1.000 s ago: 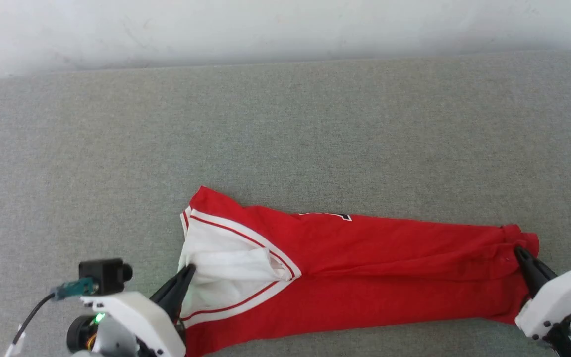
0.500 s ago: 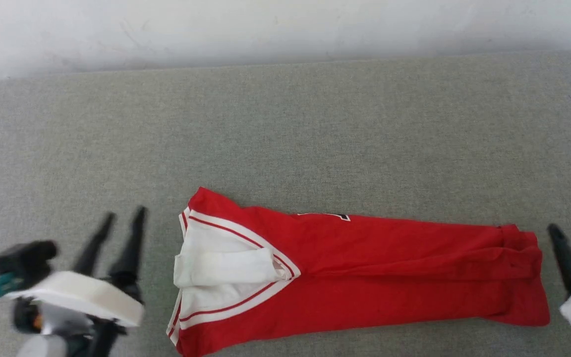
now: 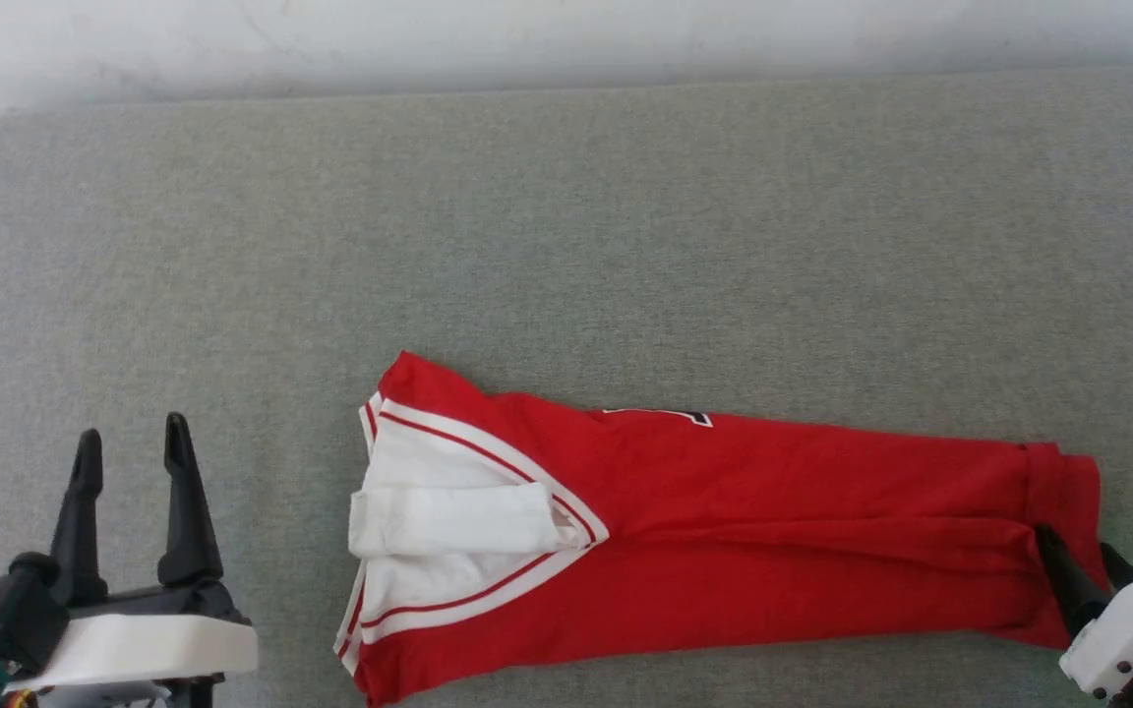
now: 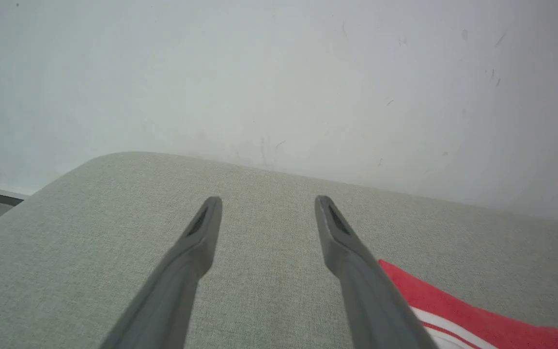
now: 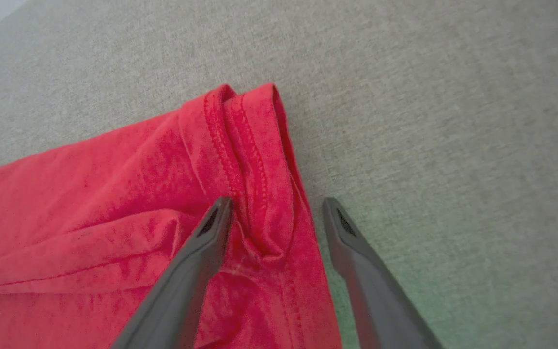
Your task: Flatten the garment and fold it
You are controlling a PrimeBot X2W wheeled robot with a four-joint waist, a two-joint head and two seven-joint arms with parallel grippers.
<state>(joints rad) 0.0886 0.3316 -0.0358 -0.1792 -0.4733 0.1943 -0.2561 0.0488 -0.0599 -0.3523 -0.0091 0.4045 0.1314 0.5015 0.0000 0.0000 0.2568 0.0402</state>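
Garment (image 3: 773, 531): red shirt with white sleeve and red-white striped trim, folded lengthwise into a long band. It lies across the lower middle of the head view on the grey fabric surface (image 3: 566, 246).

Left pincer (image 3: 132, 431): lower left of frame, fingers apart, holding nothing, well apart from the garment's white end.

Right pincer (image 3: 1076, 541): lower right of frame, fingers apart, straddling the hem edge. One finger is over red cloth, the other over bare surface; whether they touch cannot be told.
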